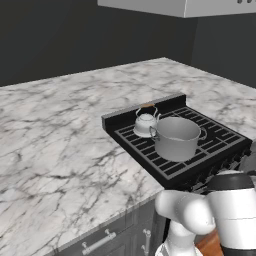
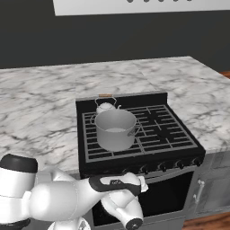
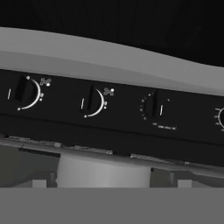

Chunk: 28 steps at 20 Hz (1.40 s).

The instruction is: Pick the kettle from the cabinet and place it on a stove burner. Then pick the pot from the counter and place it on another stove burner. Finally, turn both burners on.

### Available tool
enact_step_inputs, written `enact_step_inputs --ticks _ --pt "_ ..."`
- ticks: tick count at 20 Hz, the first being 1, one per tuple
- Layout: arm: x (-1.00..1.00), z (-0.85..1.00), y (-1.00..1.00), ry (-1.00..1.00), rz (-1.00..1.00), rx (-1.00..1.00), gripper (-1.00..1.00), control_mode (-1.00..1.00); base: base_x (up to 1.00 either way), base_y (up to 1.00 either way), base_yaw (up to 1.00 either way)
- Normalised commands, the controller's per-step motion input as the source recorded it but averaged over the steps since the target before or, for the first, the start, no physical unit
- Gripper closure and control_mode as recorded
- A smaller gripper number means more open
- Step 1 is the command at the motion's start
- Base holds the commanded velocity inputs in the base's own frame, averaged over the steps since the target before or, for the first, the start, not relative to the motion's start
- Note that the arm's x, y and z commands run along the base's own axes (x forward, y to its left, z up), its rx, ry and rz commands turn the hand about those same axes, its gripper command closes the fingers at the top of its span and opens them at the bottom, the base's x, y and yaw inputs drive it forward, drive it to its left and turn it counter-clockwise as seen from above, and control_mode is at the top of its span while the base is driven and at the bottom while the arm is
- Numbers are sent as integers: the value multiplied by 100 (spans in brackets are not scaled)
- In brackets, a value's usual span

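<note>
My gripper's two tips stand wide apart, holding nothing. In the hand view a row of stove knobs (image 3: 92, 101) crosses the middle. I think they are small, hard and stiff, so I should pinch one by its raised bar. The pot (image 2: 115, 129) and kettle (image 2: 106, 107) sit on the burners (image 2: 157, 126), center of the right base view

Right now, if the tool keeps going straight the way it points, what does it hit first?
Most likely the stove's black control panel, around the second knob from the left in the hand view. Depth is unclear, so contact with the knob itself is uncertain.
</note>
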Motion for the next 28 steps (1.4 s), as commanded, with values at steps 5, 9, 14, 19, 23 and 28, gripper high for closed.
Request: enact_step_inputs --ticks 5,9,14,19,23,28 --pt "1 -8 -5 -1 0 0 -100 -100 0 0 0" --pt "3 -4 -4 -2 0 0 -100 -100 0 0 0" --pt "7 -5 -1 -1 0 0 -100 -100 0 0 0" --pt "9 -1 0 0 0 0 -100 -100 0 0 0" --pt "8 -1 0 0 0 0 -100 -100 0 0 0" --pt "10 -3 0 0 0 0 -100 -100 0 0 0"
